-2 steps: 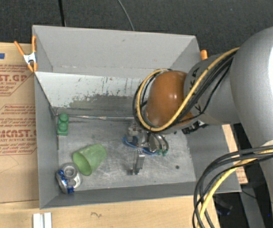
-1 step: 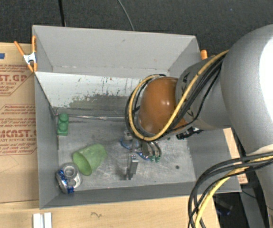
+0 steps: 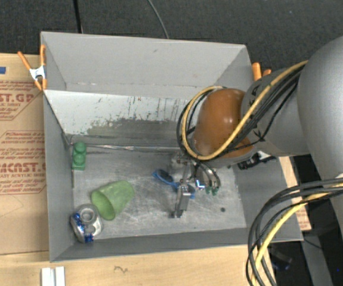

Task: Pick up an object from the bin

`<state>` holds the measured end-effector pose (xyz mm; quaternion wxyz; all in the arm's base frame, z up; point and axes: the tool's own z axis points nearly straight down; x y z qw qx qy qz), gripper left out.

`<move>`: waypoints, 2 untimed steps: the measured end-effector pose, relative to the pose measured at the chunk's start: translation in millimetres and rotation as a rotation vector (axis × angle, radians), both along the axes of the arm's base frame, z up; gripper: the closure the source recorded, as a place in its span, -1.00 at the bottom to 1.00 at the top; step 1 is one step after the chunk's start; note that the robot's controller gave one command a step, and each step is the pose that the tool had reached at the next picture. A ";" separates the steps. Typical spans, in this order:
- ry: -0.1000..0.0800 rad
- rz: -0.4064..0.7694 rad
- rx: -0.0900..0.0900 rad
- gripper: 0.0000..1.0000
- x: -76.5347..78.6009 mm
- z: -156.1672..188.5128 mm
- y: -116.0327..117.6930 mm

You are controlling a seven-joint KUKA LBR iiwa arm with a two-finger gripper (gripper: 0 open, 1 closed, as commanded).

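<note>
Right of bin (image 3: pixel 147 100) centre, the arm (image 3: pixel 219 124) points down, gripper (image 3: pixel 180 207) beside a blue thing (image 3: pixel 162 176); whether spread, I cannot tell.

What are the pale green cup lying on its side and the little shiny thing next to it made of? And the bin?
The green cup looks like matte plastic: even, slightly translucent colour. The small can seems to be metal, its silver top glinting, though I can't be sure. The bin looks like dull grey sheet metal, scuffed on its back wall.
</note>
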<state>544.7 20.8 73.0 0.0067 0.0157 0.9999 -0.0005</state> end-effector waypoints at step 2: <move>0.004 0.471 -0.004 1.00 6.7 182.5 -15.6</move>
